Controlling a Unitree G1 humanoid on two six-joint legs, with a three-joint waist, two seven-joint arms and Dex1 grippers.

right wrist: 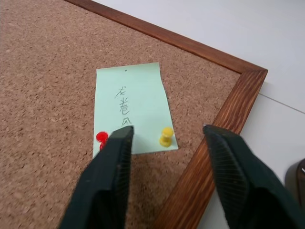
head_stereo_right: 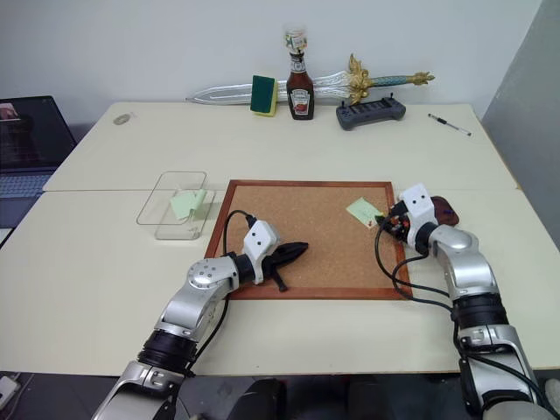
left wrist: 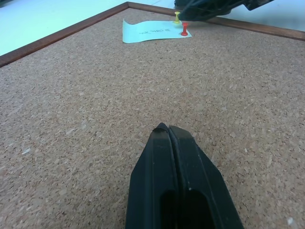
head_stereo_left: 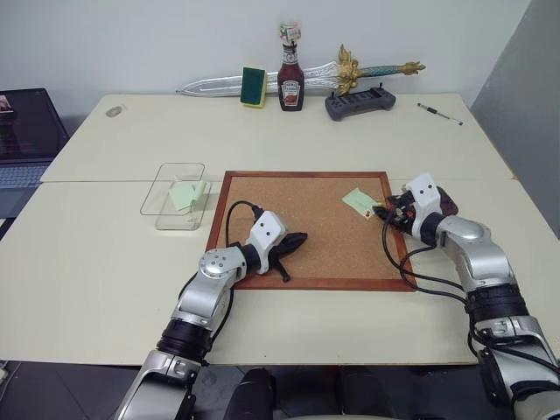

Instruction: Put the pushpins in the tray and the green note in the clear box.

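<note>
Two pushpins (right wrist: 166,136), two green notes (right wrist: 131,107), one clear box (head_stereo_left: 159,188).

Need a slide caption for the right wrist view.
Right gripper, open, straddles the yellow pushpin on the green note pinned to the corkboard.

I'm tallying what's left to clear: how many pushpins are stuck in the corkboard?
2: a red pushpin and a yellow pushpin, each pinning a corner of the green note near the corkboard corner.
</note>
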